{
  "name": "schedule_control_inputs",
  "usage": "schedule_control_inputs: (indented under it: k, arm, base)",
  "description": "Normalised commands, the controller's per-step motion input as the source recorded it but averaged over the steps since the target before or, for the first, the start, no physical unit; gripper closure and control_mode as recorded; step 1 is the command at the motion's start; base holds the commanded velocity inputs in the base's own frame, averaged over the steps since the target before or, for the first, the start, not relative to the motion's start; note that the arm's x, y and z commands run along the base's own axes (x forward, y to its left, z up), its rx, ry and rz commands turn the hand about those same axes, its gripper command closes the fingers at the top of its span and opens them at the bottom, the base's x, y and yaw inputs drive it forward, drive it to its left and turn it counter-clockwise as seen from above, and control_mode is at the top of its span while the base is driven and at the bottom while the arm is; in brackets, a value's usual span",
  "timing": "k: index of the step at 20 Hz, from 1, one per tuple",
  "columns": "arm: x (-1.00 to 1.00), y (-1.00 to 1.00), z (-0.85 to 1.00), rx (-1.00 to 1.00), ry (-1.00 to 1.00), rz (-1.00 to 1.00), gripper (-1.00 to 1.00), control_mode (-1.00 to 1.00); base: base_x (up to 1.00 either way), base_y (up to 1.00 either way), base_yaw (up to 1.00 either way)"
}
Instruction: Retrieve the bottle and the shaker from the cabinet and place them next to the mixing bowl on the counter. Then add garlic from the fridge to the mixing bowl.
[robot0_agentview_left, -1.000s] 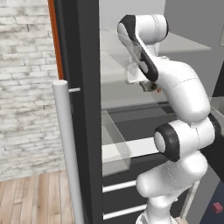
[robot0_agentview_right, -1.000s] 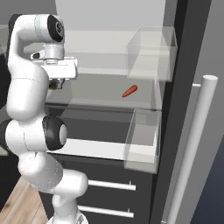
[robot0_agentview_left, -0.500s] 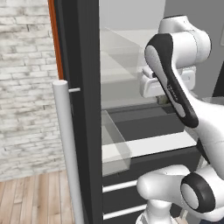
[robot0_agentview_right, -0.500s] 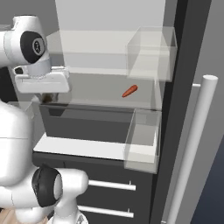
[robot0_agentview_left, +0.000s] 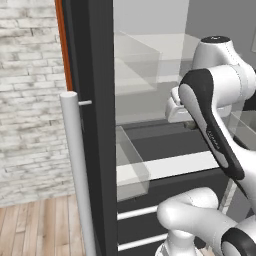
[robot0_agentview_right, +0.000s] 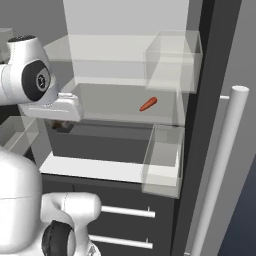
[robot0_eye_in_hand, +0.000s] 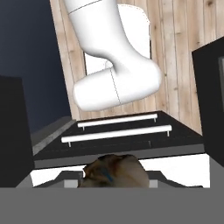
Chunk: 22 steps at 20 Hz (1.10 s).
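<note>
**Now the claw holds the garlic by the fridge**

Tightly, the dark two-finger gripper (robot0_eye_in_hand: 114, 183) squeezes a lumpy tan garlic bulb (robot0_eye_in_hand: 114, 173), in front of the open tall black fridge (robot0_agentview_right: 210, 75). One small orange carrot (robot0_agentview_right: 148, 104) lies on a clear glass shelf (robot0_agentview_right: 115, 102). Below is pale wooden plank floor (robot0_eye_in_hand: 183, 57).

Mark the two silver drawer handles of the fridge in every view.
Left base view: drawer handles, bottom centre.
Right base view: drawer handles, bottom centre.
Hand view: drawer handles, mid-picture, running side to side.
Shared landmark: the white strip next to the handles.
</note>
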Motion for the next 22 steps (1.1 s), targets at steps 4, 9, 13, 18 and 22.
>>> schedule_control_inputs:
  k: [4,9,13,18,22]
  arm:
    - [0.00,0.00,0.00,0.00,0.00,0.00,1.00,-1.00]
    - [-0.03,0.00,0.00,0.00,0.00,0.00,1.00,1.00]
    - [0.00,0.00,0.00,0.00,0.00,0.00,1.00,1.00]
    - [0.00,0.00,0.00,0.00,0.00,0.00,1.00,1.00]
    - [0.00,0.00,0.00,0.00,0.00,0.00,1.00,1.00]
  base:
    - [0.00,0.00,0.00]
    - [-0.07,0.00,0.00]
    - [-0.54,0.14,-0.01]
    - [-0.60,0.21,-0.03]
    - [-0.33,0.32,-0.14]
